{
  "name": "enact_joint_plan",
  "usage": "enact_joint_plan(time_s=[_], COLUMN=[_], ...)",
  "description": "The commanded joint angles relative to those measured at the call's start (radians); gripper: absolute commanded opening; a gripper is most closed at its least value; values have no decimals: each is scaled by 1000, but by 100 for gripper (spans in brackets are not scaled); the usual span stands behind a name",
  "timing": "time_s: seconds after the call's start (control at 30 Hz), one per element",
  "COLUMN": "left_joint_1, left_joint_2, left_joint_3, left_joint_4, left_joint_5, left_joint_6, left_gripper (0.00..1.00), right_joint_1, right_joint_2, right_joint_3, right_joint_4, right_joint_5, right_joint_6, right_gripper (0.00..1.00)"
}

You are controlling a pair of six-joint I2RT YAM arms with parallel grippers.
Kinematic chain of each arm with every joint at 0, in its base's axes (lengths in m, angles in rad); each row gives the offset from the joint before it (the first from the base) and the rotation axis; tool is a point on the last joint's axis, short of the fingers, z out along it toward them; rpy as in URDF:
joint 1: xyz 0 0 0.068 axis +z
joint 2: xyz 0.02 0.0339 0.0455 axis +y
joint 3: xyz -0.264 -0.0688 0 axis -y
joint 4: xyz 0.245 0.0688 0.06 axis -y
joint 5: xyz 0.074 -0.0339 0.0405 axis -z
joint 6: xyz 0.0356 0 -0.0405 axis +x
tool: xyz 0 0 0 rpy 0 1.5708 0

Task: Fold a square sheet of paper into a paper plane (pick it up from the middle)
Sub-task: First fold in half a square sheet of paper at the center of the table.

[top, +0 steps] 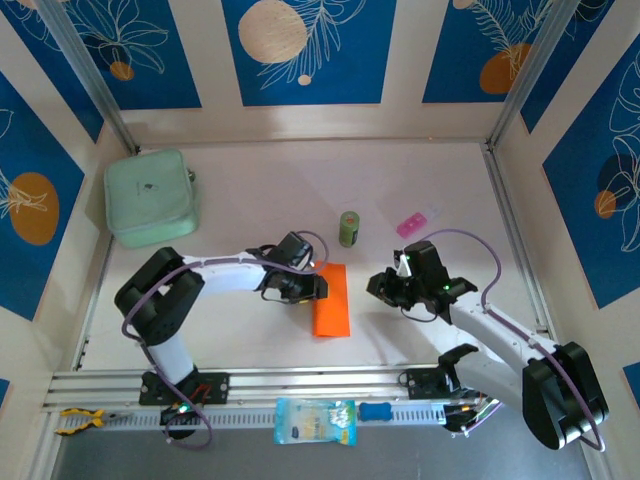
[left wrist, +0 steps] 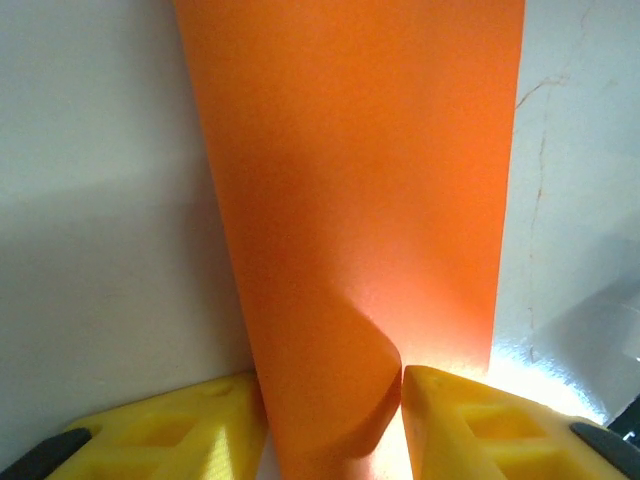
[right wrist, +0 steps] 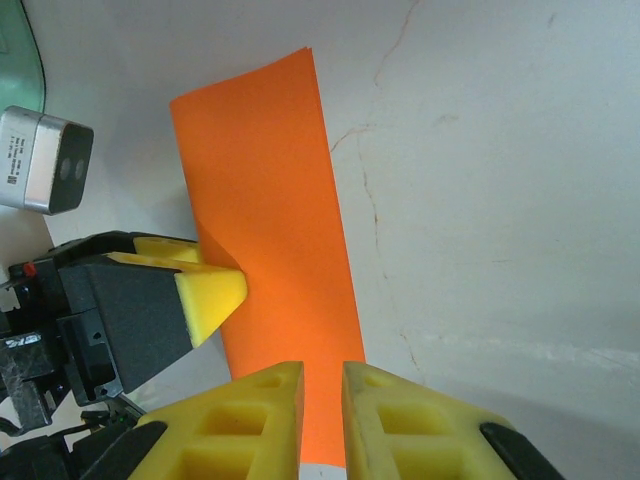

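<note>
Orange paper (top: 331, 300) lies mid-table as a narrow matte rectangle w/ both long edges lying flat. Left gripper (left wrist: 330, 420) still open, closing on paper's left edge w/ blocky yellow foam fingers (left wrist: 480, 425). Right gripper (right wrist: 322, 420), just right of paper, jaws nearly together, gripping nothing.

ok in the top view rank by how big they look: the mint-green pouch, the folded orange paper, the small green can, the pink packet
1. Square mint-green pouch
2. Folded bright orange paper sheet
3. Small green can and flat pink packet look about alike; the can stands upright, so its true size is unsure from above.
</note>
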State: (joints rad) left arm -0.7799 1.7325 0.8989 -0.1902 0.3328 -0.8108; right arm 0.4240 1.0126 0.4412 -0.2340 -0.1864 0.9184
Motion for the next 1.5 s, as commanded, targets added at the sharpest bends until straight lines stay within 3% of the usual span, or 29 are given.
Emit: enact_joint_plan(time_s=[0.0, 0.4, 1.47], left_joint_1=[7, 5, -1], left_joint_2=[54, 47, 93], left_joint_3=[3, 23, 58], left_joint_4=[-141, -202, -264], left_joint_5=[-99, -172, -211], left_joint_6=[41, 28, 81], left_gripper=[43, 41, 45], right_joint_1=[-3, -4, 2], right_joint_2=[12, 19, 47], right_joint_3=[5, -8, -19], right_joint_4=[-21, -6, 13], right_joint_5=[-8, -12, -15], right_joint_6=[5, 15, 25], right_gripper=[18, 18, 19])
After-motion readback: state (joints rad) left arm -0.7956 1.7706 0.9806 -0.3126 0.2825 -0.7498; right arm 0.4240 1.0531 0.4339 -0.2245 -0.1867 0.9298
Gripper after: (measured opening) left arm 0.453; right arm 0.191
